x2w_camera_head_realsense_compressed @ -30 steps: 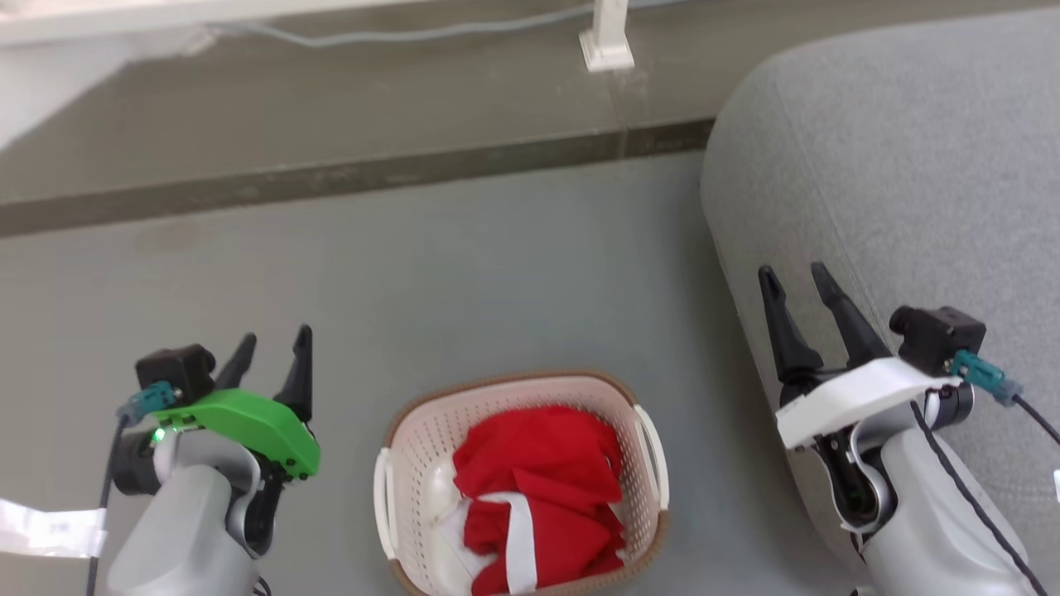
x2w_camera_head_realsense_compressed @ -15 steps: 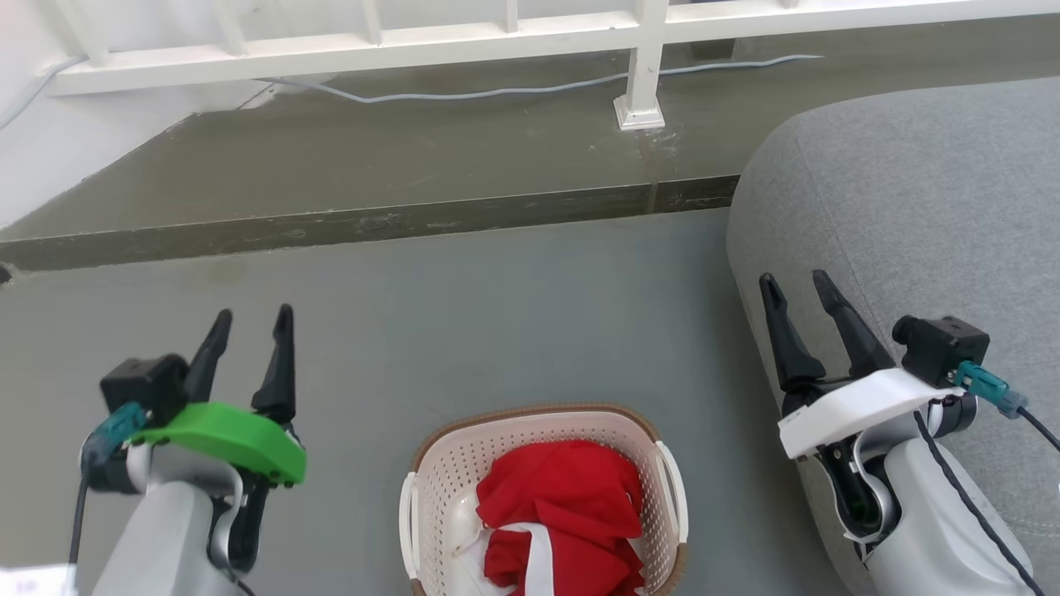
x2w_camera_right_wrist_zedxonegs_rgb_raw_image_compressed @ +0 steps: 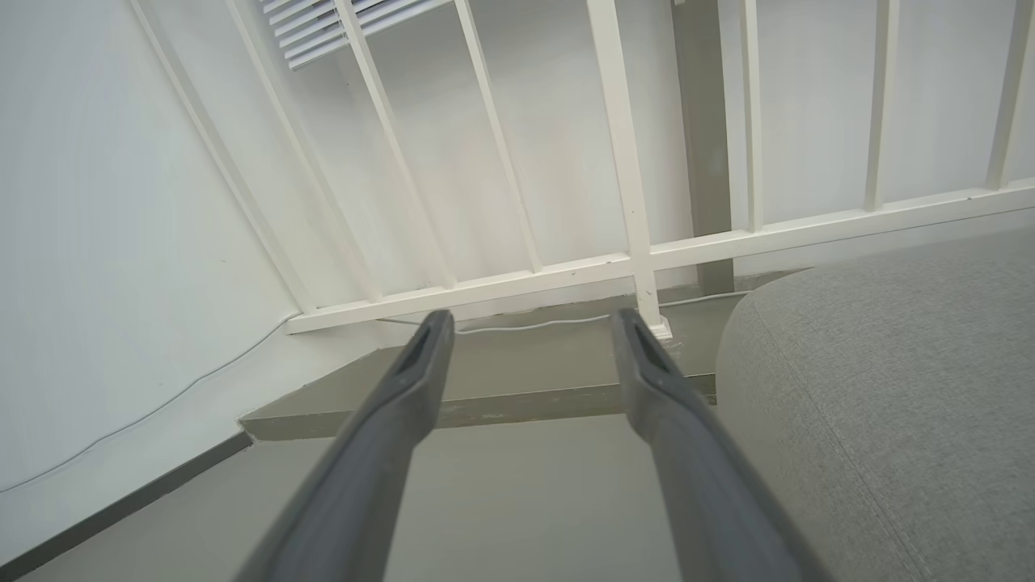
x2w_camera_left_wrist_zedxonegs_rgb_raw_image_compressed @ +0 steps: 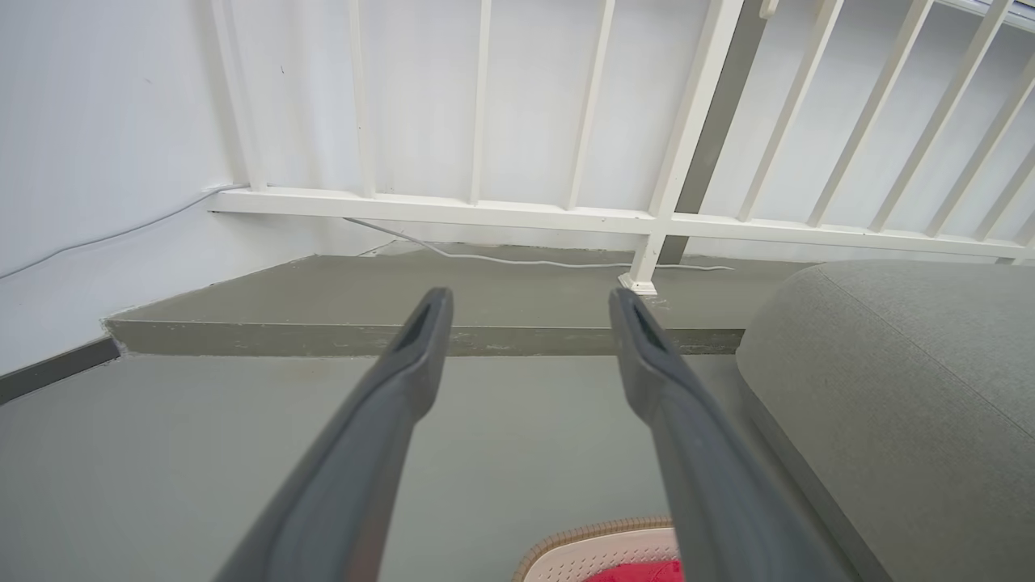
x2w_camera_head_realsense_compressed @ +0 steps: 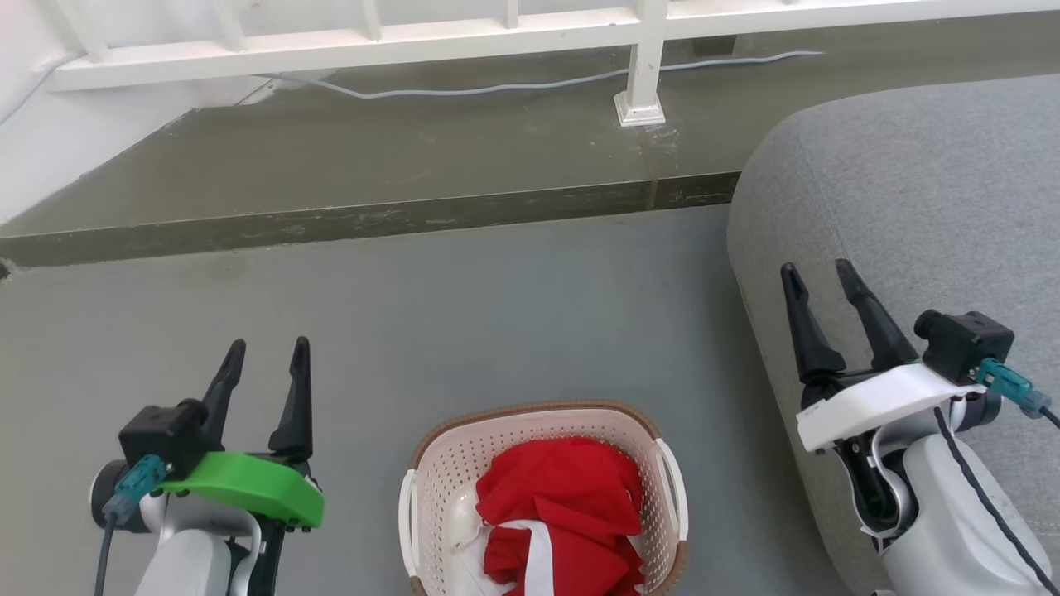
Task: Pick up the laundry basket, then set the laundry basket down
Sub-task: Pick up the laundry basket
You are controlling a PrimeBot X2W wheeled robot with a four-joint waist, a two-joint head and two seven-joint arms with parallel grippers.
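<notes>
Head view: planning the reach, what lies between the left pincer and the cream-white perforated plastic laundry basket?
Head view: only bare grey floor separates the left pincer and the cream-white laundry basket.

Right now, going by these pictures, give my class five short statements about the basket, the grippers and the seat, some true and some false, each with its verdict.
1. The cream-white perforated plastic laundry basket stands on the grey floor. True.
2. The basket holds blue cloth. False: red cloth with a white band lies in it.
3. The left gripper is shut on a basket handle. False: it is open and apart from the basket.
4. The right gripper is open, holding nothing. True.
5. The grey upholstered seat is on the robot's left. False: it is on the robot's right.
</notes>
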